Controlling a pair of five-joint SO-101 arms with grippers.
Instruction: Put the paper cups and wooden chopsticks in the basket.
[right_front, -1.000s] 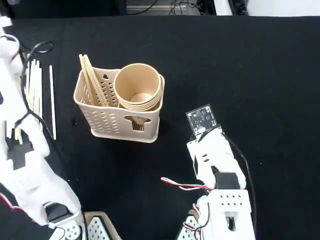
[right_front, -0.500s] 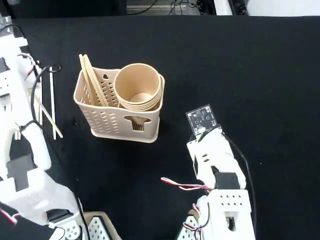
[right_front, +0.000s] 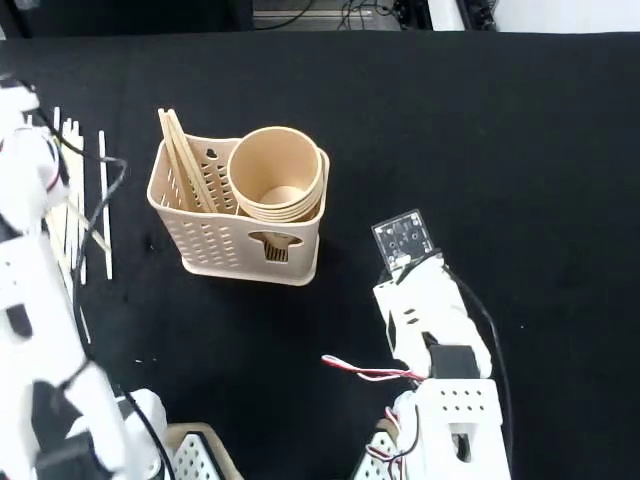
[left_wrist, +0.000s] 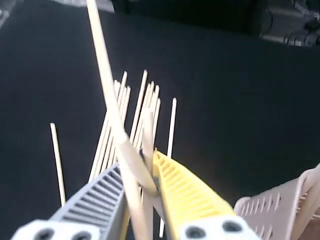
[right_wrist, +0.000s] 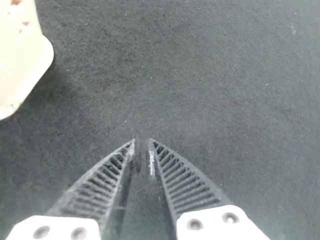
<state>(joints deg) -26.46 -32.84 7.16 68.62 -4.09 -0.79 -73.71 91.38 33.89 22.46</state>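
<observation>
Beige perforated plastic basket (right_front: 215, 245) stands upright on the black cloth-covered table (right_front: 480, 150), and much of the job looks done. A nested stack of tan paper cups (right_front: 276, 175) fills one of its compartments, and I see no cup left out on the table. A few pale wooden chopsticks (right_front: 185, 155) lean in the compartment beside the cups, their tops poking above the rim. The rest of the work lies near the left arm, where a loose bundle of wooden chopsticks (right_front: 72, 180) is spread on the table, apart from the basket, with a single stick (right_front: 104, 200) just beside the bundle. The left end effector (left_wrist: 142, 167) pinches at least one held chopstick (left_wrist: 107, 75), possibly two, above that bundle, so this load is not yet in the basket and I judge that several more trips are needed. The right end effector (right_wrist: 142, 150) hovers over bare table near a basket corner, its fingers pressed almost together on nothing.
</observation>
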